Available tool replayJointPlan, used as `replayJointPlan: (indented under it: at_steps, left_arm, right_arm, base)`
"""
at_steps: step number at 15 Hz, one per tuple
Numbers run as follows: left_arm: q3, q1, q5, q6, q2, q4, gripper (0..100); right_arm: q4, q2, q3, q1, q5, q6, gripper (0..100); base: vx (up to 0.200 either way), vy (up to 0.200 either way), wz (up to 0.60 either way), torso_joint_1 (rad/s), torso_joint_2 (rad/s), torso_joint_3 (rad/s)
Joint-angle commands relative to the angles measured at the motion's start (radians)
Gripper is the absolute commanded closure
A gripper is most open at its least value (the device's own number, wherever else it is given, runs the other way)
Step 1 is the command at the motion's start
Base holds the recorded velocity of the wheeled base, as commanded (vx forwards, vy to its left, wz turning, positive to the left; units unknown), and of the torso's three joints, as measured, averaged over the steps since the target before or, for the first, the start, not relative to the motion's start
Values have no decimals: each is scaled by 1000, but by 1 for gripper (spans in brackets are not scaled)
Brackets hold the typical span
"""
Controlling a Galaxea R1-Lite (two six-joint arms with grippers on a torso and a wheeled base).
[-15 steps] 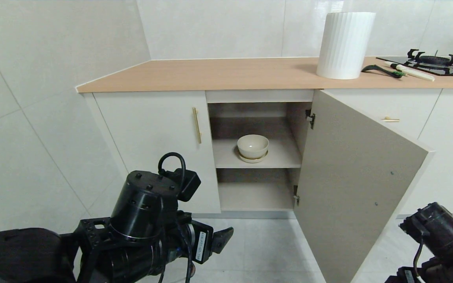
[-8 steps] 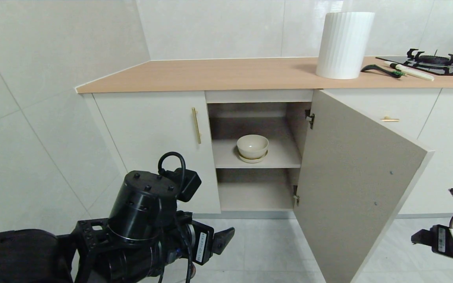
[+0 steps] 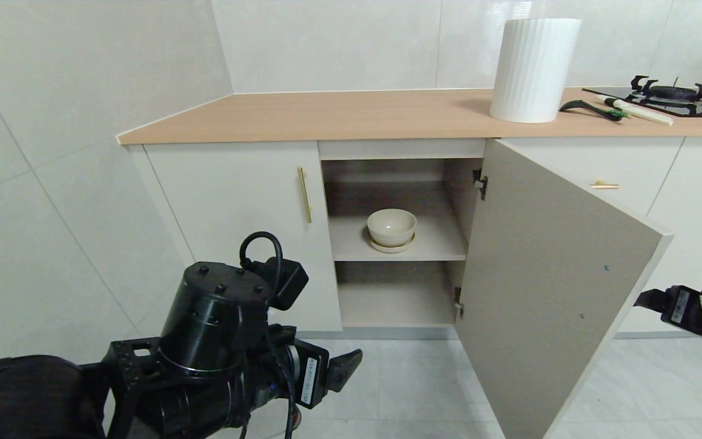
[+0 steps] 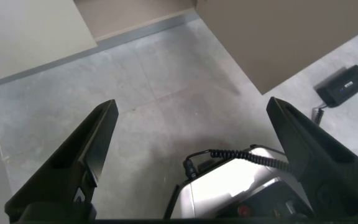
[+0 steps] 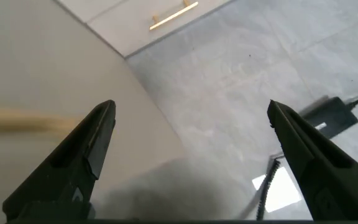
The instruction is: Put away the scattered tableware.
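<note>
The beige bowl (image 3: pixel 392 226) sits on a saucer (image 3: pixel 391 247) on the cabinet's upper shelf (image 3: pixel 442 241), at 9 o'clock from the open door (image 3: pixel 546 262). It looks rigid, glazed-slick and breakable, so the rim seems the best place to pinch. The left gripper (image 4: pixel 191 106) and right gripper (image 5: pixel 191 106) are spread wide and empty.

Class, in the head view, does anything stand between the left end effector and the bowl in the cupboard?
Nothing visible does. The cupboard door stands swung open to the right, leaving the bowl exposed on its shelf. The left end effector is low, before the closed door beside the opening.
</note>
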State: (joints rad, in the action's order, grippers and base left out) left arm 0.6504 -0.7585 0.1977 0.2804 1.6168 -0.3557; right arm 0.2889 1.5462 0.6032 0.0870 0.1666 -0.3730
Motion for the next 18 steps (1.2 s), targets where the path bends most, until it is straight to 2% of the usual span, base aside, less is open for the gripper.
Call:
replayJointPlan:
  at_steps: [1, 4, 9, 12, 16, 18]
  left_arm:
    - [2, -1, 0, 0, -5, 0, 0]
    - [2, 1, 0, 2, -3, 0, 0]
    - [2, 1, 0, 2, -3, 0, 0]
    - [2, 1, 0, 2, -5, 0, 0]
    - [3, 2, 0, 2, -6, 0, 0]
    - [6, 21, 0, 0, -23, 0, 0]
  right_arm:
    - [4, 72, 30, -1, -2, -1, 0]
    - [18, 75, 36, -30, -59, -1, 0]
    - [38, 77, 76, -122, -65, -23, 0]
    - [38, 94, 106, -205, -65, -30, 0]
    - [38, 176, 196, -369, -64, -38, 0]
    - [38, 223, 254, -434, -67, -37, 0]
  base:
    - [0, 0, 0, 0, 0, 0]
    - [0, 0, 0, 0, 0, 0]
    - [0, 0, 0, 0, 0, 0]
    - [0, 0, 0, 0, 0, 0]
    - [0, 0, 0, 0, 0, 0]
    - [0, 0, 0, 0, 0, 0]
